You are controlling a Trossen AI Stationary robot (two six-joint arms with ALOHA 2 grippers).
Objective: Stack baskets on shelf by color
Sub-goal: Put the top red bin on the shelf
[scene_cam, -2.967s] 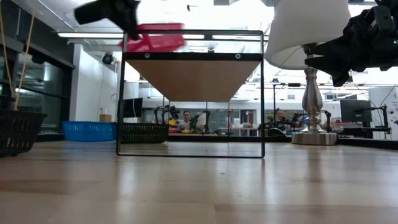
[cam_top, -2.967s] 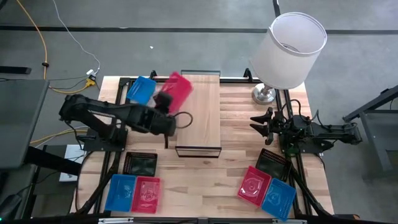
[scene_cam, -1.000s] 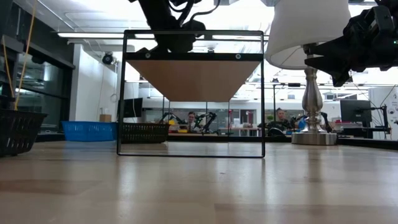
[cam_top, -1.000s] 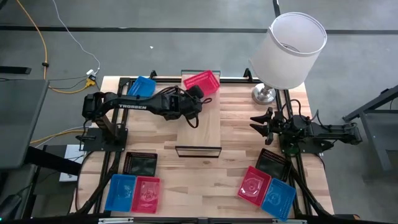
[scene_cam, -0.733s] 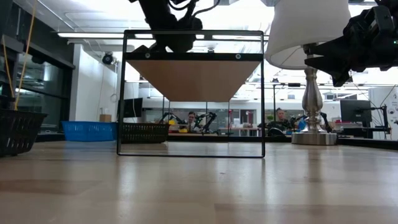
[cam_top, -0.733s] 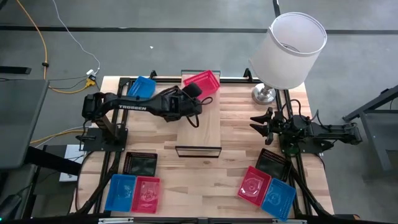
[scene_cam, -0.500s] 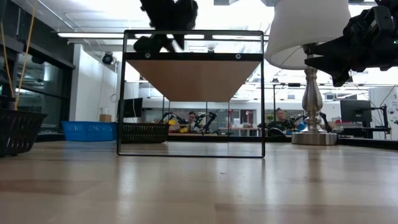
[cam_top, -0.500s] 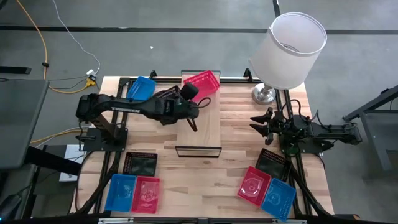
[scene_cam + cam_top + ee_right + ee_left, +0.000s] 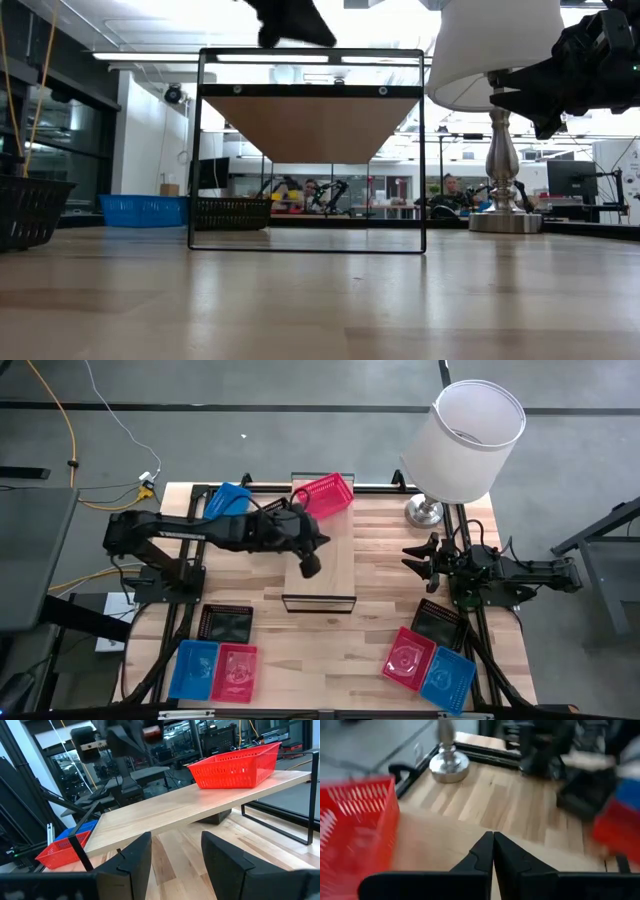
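High view: no legible writing. Red basket (image 9: 323, 494) empty at the shelf's (image 9: 325, 556) far end. Left gripper (image 9: 310, 566) over the shelf, just short of that basket, fingers pressed together, holding nothing. Right gripper (image 9: 418, 556) beside the shelf near the lamp (image 9: 462, 442), fingers spread, empty. Remaining baskets on the table (image 9: 370, 650), all empty.

Low view: black basket (image 9: 231, 213) and blue basket (image 9: 143, 210) behind the shelf frame.

Left wrist view: fingers (image 9: 482, 851) shut, red basket beside them.

Right wrist view: fingers (image 9: 137, 857) apart, red basket on the shelf beyond.
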